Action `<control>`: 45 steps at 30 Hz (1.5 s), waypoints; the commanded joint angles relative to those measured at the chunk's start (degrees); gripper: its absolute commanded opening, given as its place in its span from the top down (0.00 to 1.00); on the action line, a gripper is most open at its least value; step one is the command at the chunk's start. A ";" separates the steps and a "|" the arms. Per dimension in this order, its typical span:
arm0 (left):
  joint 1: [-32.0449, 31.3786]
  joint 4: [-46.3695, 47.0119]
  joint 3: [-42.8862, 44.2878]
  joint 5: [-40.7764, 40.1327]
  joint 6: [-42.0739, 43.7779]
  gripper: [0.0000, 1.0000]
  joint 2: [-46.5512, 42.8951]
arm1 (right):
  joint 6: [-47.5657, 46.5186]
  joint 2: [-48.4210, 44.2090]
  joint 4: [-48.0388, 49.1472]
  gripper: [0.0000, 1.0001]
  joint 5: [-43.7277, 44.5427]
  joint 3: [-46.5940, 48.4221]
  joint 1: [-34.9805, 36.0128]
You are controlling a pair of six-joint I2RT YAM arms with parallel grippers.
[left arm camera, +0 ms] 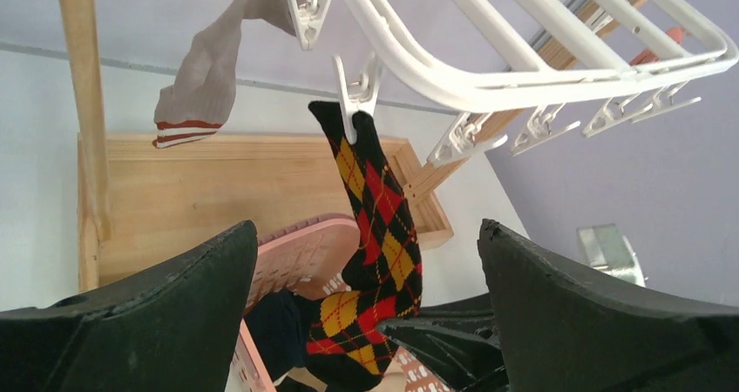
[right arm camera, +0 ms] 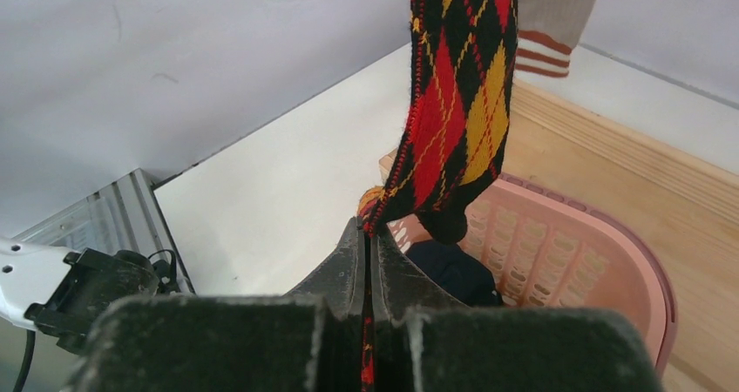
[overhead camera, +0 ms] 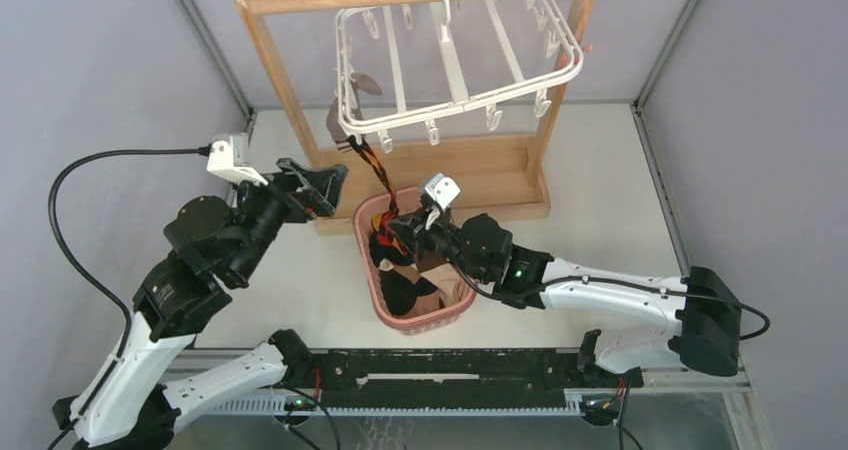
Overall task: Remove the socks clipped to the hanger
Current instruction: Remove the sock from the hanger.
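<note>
The white hanger (overhead camera: 460, 65) hangs from the wooden rack's top bar. A red-yellow argyle sock (left arm camera: 376, 226) is still held at its top by a white clip (left arm camera: 353, 104) and stretches down over the pink basket. My right gripper (right arm camera: 368, 228) is shut on this sock's lower edge, just above the basket. My left gripper (left arm camera: 366, 235) stands wide open to the left of the sock, with nothing between its fingers. A grey sock (left arm camera: 205, 78) with a red-white cuff hangs from another clip further left. Other socks (overhead camera: 410, 280) lie in the basket.
The pink basket (overhead camera: 425, 326) stands on the table in front of the wooden rack's base (overhead camera: 470, 175). The rack's left post (left arm camera: 83, 104) rises close to my left gripper. Several empty clips (left arm camera: 540, 126) dangle along the hanger's front edge.
</note>
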 commanded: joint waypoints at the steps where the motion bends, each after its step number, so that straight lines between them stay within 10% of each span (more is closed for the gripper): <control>1: 0.60 3.44 4.05 -1.66 2.05 0.01 2.14 | -1.39 1.26 1.16 1.00 2.49 3.13 1.32; 45: 6.30 25.30 -6.18 -1.84 9.59 0.28 9.83 | -2.02 4.62 -0.59 1.00 5.61 6.20 3.36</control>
